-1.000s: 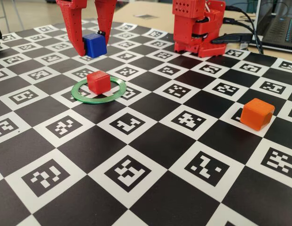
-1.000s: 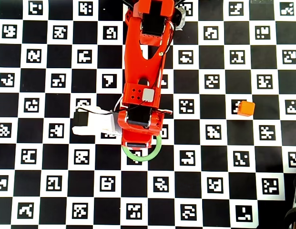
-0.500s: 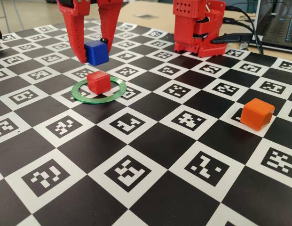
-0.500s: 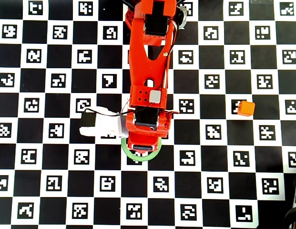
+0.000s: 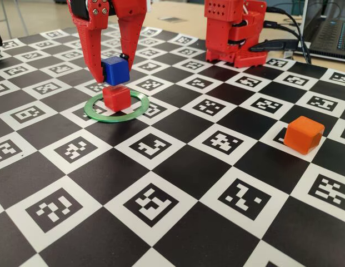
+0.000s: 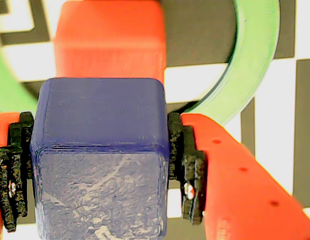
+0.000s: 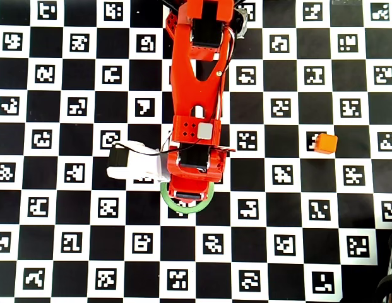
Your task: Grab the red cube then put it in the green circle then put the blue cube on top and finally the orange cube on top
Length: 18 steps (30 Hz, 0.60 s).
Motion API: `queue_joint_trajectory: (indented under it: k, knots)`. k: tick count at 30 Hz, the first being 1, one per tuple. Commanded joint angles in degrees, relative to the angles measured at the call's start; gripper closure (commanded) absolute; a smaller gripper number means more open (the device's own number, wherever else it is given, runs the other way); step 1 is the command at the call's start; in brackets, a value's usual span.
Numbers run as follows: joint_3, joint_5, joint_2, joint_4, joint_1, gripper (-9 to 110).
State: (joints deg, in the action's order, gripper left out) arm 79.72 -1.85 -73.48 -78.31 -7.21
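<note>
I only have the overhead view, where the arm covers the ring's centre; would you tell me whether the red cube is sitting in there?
Observer: Yes, in the fixed view the red cube stands inside the green circle.
Operator: Thanks. Is the gripper holding anything?
Observer: The gripper is shut on the blue cube; the wrist view shows both pads against its sides.
Operator: How does it sit relative to the red one?
Observer: Right above it and very close; I cannot tell whether they touch.
</note>
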Motion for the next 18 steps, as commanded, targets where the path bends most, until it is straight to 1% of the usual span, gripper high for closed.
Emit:
queue_joint_trajectory:
  k: [1, 18]
  knots:
    - [-1.67, -0.53, -7.29, 0.62, -0.18, 97]
    - [-1.32, -0.79, -6.68, 1.41, 0.18, 97]
